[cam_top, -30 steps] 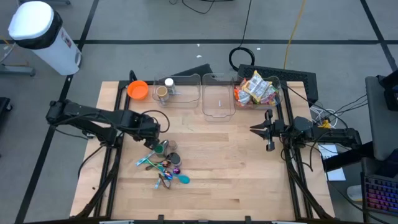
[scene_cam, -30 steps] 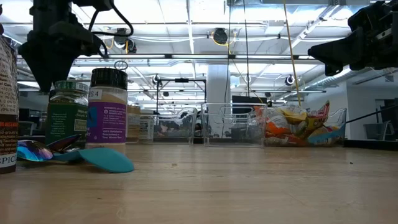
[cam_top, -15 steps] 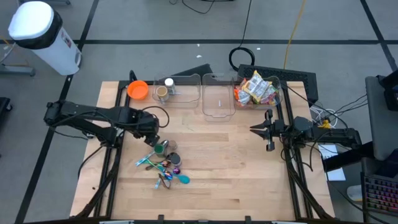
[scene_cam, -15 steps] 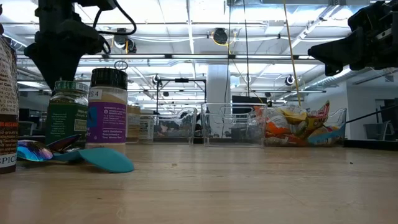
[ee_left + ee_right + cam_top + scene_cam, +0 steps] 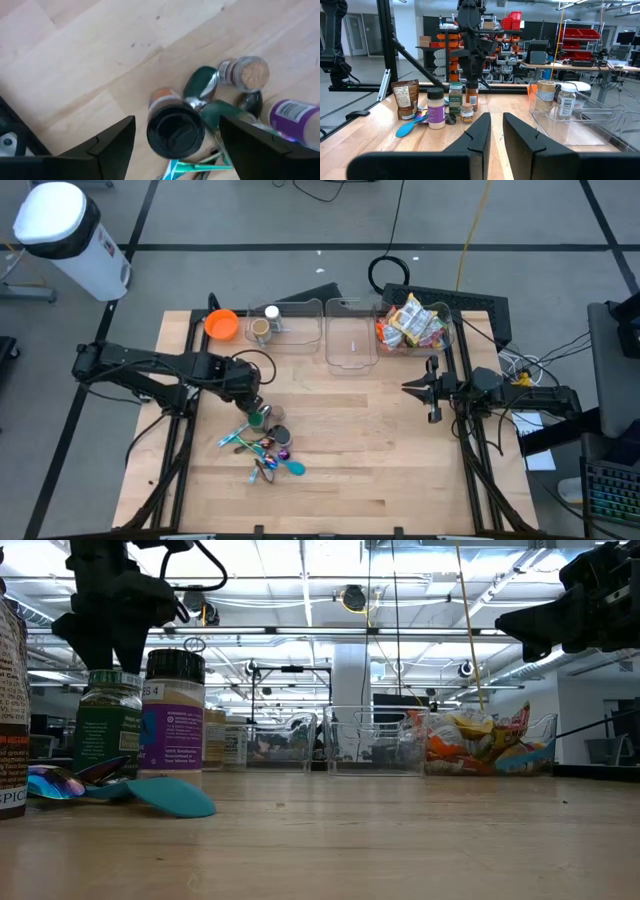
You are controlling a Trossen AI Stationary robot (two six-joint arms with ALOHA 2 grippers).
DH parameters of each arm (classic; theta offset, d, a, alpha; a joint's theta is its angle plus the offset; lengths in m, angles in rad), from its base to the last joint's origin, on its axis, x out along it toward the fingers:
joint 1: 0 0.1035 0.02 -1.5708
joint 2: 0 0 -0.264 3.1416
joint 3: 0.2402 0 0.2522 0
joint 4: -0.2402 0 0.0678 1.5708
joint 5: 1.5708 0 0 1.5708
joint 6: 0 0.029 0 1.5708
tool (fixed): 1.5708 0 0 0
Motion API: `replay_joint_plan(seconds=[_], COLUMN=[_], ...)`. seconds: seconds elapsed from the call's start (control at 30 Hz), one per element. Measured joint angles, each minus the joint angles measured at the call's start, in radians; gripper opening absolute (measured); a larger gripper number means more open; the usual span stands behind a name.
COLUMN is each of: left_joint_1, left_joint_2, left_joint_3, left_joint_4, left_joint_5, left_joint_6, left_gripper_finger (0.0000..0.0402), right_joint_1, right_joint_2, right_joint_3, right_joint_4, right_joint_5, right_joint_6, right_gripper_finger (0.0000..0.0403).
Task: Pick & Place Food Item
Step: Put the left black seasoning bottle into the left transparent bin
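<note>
Since a second ago the left gripper (image 5: pixel 256 400) has slid a little toward the jar cluster and now hangs right over it, fingers spread wide and gripping nothing. Its wrist view alone shows what sits between those fingers: a black-lidded jar (image 5: pixel 175 131) seen from above, with a cork-topped jar (image 5: pixel 248 74) and a purple-labelled bottle (image 5: pixel 294 113) just beyond, and teal and green spoons tangled among them.

At table height, a teal spoon (image 5: pixel 168 796) lies nearest, then the purple-labelled bottle and a green-labelled jar (image 5: pixel 109 728) standing upright side by side, the left arm directly above the green one. From overhead the same items shrink to a small heap near the left of the wooden table (image 5: pixel 400 470).

Well apart, the right gripper (image 5: pixel 408 389) waits above the right side, its fingers pressed nearly together and empty.

Along the far edge stand clear bins: one (image 5: pixel 352 335) empty, one holding jars (image 5: pixel 262 323), one filled with snack packets (image 5: pixel 412 323), plus an orange bowl (image 5: pixel 221 324). Beyond lie grey floor, cables and a white bin; the level views show shelving, red crates and ceiling lights.
</note>
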Motion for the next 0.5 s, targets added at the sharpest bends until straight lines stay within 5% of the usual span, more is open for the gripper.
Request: replay_joint_plan(seconds=[0.5], left_joint_1=[-0.003], left_joint_2=[0.029], left_joint_3=[-0.055], left_joint_4=[0.022], left_joint_5=[0.009], left_joint_6=[-0.001], left_gripper_finger=[0.032], right_joint_1=[0.0], right_joint_2=[0.0], right_joint_3=[0.0], right_joint_4=[0.0], right_joint_5=[0.0], right_joint_6=[0.0], right_gripper_finger=[0.0043])
